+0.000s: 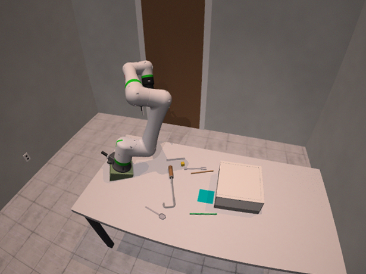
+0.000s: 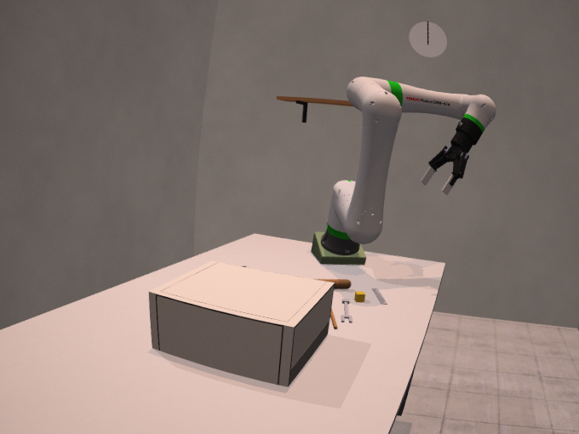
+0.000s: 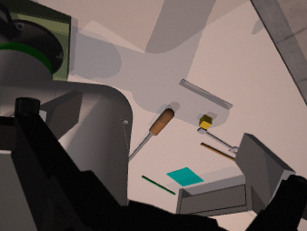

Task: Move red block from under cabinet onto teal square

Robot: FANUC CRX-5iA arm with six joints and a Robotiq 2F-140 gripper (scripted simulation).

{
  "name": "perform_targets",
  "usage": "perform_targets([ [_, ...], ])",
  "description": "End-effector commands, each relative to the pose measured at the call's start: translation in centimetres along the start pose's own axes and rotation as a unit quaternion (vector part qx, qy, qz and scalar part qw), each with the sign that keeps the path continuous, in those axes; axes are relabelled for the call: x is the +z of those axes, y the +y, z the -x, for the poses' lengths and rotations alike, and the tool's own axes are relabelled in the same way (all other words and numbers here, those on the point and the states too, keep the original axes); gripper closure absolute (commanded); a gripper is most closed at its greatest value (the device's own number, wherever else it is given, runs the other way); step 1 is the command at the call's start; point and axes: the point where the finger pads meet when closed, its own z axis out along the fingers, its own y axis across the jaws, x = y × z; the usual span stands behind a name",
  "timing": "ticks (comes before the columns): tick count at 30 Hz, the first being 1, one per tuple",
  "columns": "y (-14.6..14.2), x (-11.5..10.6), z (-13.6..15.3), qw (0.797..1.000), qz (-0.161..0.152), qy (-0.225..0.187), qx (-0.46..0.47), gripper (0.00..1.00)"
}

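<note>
The red block is not visible in any view. The cabinet [image 1: 239, 186] is a low pale box on the table, also in the exterior view [image 2: 238, 317] and at the lower edge of the wrist view [image 3: 213, 200]. The teal square [image 1: 205, 195] lies flat on the table just left of the cabinet and shows in the wrist view [image 3: 184, 175]. My gripper [image 2: 437, 183] is open and empty. It hangs high above the table near the arm's base, far from the cabinet.
A hook tool with a wooden handle [image 1: 171, 185], a yellow cube [image 1: 182, 163], a wrench [image 1: 201, 168], a brown stick [image 1: 201, 171], a green stick [image 1: 203, 213], a spoon [image 1: 156, 212] and a metal bar [image 1: 175, 159] lie between base and cabinet.
</note>
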Motion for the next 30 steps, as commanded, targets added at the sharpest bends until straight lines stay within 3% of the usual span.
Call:
perform_targets([
  [1, 0.0, 0.0, 0.0, 1.0, 0.0, 0.0, 0.0, 0.0],
  [17, 0.0, 0.0, 0.0, 1.0, 0.0, 0.0, 0.0, 0.0],
  [18, 0.0, 0.0, 0.0, 1.0, 0.0, 0.0, 0.0, 1.0],
  [24, 0.8, 1.4, 0.5, 0.999, -0.018, 0.009, 0.032, 1.0],
  [30, 3.5, 6.8, 2.9, 0.982, -0.086, 0.043, 0.165, 1.0],
])
